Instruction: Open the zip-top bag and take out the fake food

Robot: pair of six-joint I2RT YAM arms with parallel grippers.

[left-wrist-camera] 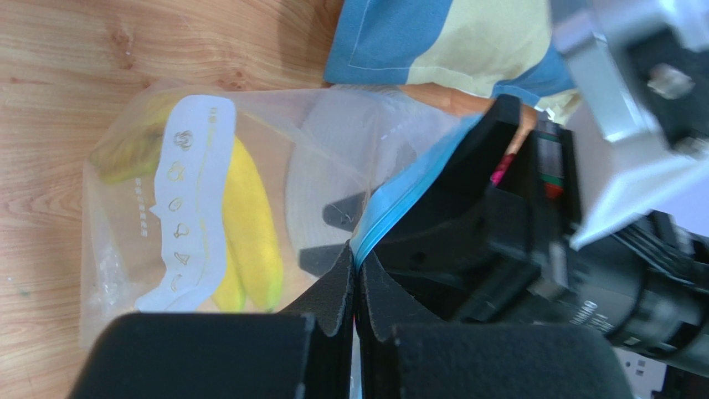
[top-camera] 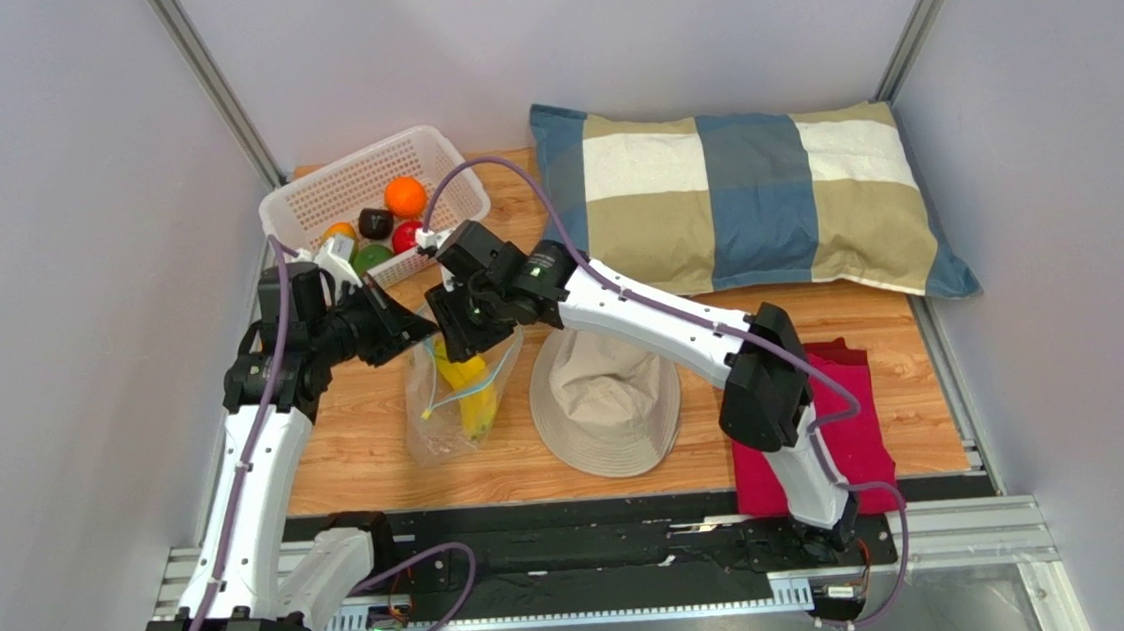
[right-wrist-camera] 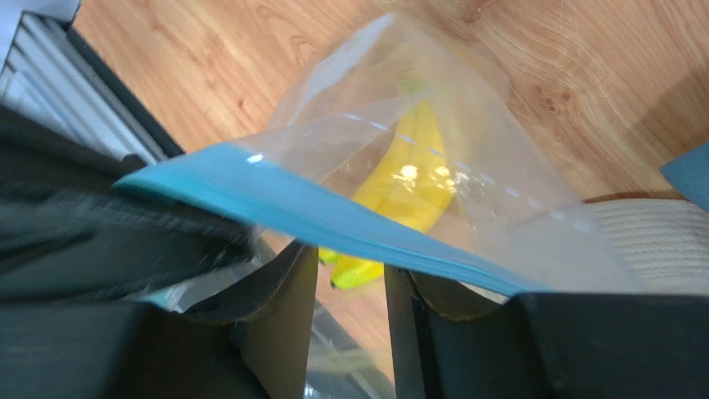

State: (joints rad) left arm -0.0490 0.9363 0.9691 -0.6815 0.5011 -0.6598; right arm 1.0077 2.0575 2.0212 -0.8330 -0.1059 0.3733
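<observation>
- Left wrist view: your left gripper (left-wrist-camera: 356, 264) is clenched on the zip-top bag's (left-wrist-camera: 324, 158) thin blue zip strip (left-wrist-camera: 408, 193).
- Your right gripper's (right-wrist-camera: 349, 274) jaws stand parted, with that strip blurred across them.
- Glossy yellow bananas (left-wrist-camera: 254, 224) lie inside the floppy clear film, half hidden by its white label (left-wrist-camera: 195, 208).

Top external view: fixed high behind the table's near edge, looking down and forward over the whole table (top-camera: 359, 430). Left wrist view: close range, aimed at the zip-top bag (left-wrist-camera: 349, 150) from its zip-strip edge. Right wrist view: nearer still (partly blurred), looking down past the same strip. All three views share the bag.
</observation>
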